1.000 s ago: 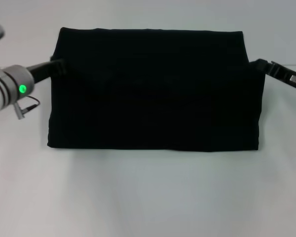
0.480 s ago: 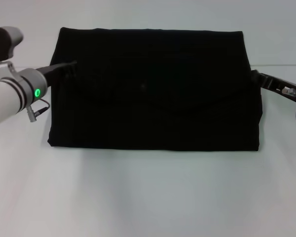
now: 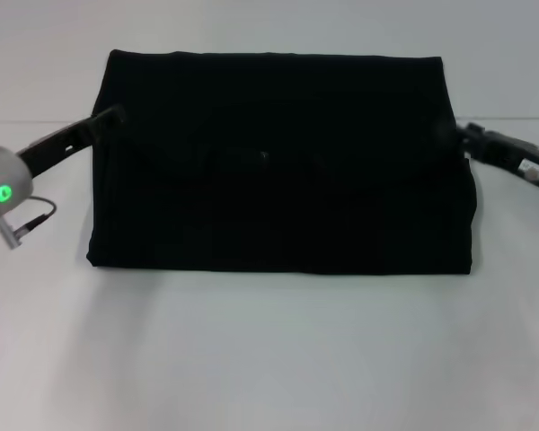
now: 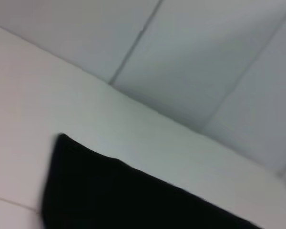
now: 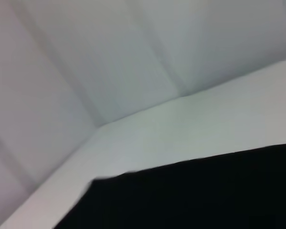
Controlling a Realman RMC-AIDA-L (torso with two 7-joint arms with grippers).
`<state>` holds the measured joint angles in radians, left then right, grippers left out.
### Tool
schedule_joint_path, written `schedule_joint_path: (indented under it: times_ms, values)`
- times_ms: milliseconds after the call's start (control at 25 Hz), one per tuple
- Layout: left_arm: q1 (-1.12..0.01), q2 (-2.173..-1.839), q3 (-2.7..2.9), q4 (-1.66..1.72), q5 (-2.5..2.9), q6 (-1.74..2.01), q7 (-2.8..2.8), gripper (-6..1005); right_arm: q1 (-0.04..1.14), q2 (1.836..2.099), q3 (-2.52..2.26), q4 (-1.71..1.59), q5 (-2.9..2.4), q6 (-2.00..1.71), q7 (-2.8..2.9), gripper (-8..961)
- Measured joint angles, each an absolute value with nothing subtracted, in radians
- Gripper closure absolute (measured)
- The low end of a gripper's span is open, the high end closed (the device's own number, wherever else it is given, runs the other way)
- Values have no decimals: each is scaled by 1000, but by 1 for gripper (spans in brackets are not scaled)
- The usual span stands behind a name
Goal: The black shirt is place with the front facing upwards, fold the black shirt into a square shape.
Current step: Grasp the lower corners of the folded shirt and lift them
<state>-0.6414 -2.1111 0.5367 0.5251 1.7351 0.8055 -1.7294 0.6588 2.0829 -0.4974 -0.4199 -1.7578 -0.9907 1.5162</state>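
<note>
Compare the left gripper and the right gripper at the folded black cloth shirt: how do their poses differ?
The left gripper meets the black shirt at its left edge, near the far corner; the right gripper meets the right edge a little nearer the robot. The left arm shows a lit green ring; the right shows none. Both are dark, slim and at the cloth's edge on the white table.

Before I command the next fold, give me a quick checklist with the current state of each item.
1. The black shirt lies flat on the table as a wide rectangle: ok.
2. Already square: not ok, clearly wider than deep.
3. Left gripper at the shirt's left edge, near the far corner: ok.
4. Right gripper at the shirt's right edge: ok.
5. Either gripper actually pinching cloth: cannot tell.
6. Near edge straight, no stray sleeve poking out: ok.
</note>
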Motion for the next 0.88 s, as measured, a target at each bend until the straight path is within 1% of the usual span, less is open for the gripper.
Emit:
schedule_joint_path:
  times_ms: [40, 160, 240, 320, 360, 480, 880]
  values:
    - [-623, -2091, 545, 519, 1737, 880, -1772, 481, 650, 2083, -521, -428, -1760, -1033, 1502, 473]
    - [-578, -2028, 587, 500, 1748, 1029, -1903, 243, 618, 2082, -616, -453, -1770, -1185, 1436, 369]
    - [-557, -2002, 623, 498, 1762, 1082, -1962, 210, 597, 2086, -682, -460, -1781, -1274, 1372, 299]
    - [-536, -1985, 653, 504, 1792, 1117, -1997, 177, 579, 2090, -739, -460, -1790, -1332, 1322, 65]
    - [-532, -1981, 656, 507, 1807, 1120, -2004, 161, 570, 2091, -762, -457, -1792, -1349, 1302, 63]
    - [-522, -1976, 657, 509, 1867, 1113, -2024, 166, 552, 2095, -815, -428, -1793, -1371, 1240, 55]
    - [-520, -1982, 664, 504, 1959, 1030, -2035, 183, 534, 2095, -851, -335, -1793, -1355, 1098, 38]
